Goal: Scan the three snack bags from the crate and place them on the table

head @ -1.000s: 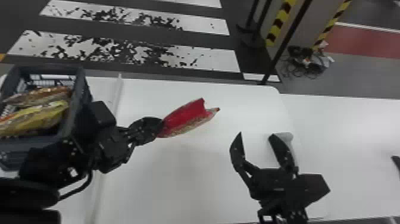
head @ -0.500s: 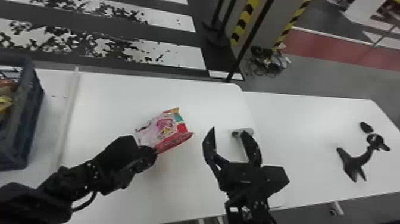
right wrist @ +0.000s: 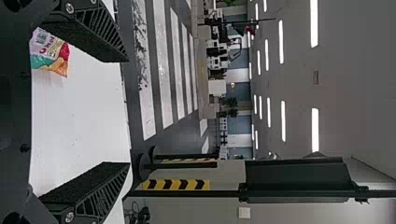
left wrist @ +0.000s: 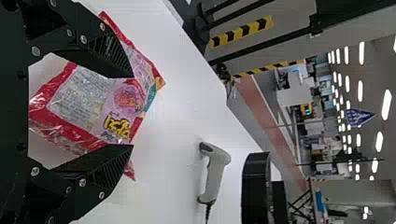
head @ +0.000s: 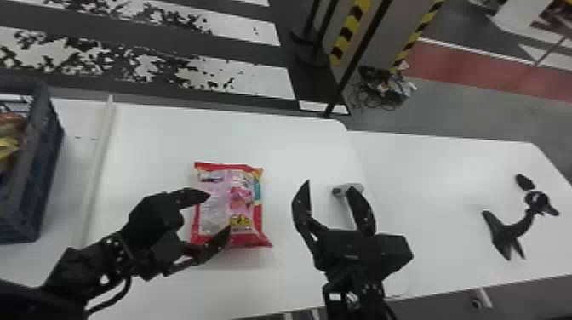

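Floor: dark, with broad painted stripes, ran behind the white table [head: 298, 144].
White table: spread under both arms, its far right corner rounded.
Second table [head: 430, 183]: white too, stood directly right of the first in the head view.
Crate [head: 44, 174]: dark blue, at the left edge of the head view, with snack bags [head: 7, 147] in red and yellow wrappers inside.
Left gripper [head: 219, 212]: hung over the left part of the pink snack bag [head: 240, 200], its two fingers spread, the bag showing between them and past their tips; whether they touched it I could not tell.
Right gripper [head: 330, 184]: spread wide with nothing between its fingers, to the right of that bag and apart from it.
Black stand [head: 510, 230]: sat on the second table, well apart from both grippers.
Pink snack bag: lay flat on the white table, red-edged, printed face up.
Scanner [head: 339, 191]: grey and white, lay on its side on the white table, partly behind a right gripper finger in the head view.
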Action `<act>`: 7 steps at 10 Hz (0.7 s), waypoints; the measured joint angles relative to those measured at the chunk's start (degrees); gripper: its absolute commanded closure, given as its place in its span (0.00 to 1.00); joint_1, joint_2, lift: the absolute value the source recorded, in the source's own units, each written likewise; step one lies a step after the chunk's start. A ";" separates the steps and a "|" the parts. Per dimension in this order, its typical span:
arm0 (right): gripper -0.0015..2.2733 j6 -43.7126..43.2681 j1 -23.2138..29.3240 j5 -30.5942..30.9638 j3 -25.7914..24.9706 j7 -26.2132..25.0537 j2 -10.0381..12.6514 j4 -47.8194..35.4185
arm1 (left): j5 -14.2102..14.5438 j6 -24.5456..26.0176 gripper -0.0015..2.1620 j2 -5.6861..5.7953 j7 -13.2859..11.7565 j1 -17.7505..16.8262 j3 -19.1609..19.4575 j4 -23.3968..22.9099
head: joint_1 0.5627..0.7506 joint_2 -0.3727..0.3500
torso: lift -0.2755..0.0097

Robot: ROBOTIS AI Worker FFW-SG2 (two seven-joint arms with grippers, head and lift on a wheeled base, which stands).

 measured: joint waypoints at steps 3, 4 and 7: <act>0.04 0.07 -0.33 -0.05 0.16 0.00 -0.12 0.52 | 12.33 -8.34 0.02 0.08 4.46 5.35 9.02 -4.52 | 0.70 0.06 | 0.75; 0.04 0.08 -0.44 -0.05 0.37 0.00 -0.16 0.70 | 15.85 -11.35 0.02 0.09 6.61 6.78 11.97 -4.99 | 0.70 0.11 | 0.75; 0.04 0.16 -0.73 0.18 1.39 0.06 -0.20 1.28 | 21.97 -15.76 0.02 0.05 17.73 10.62 19.45 -5.80 | 0.70 0.31 | 0.75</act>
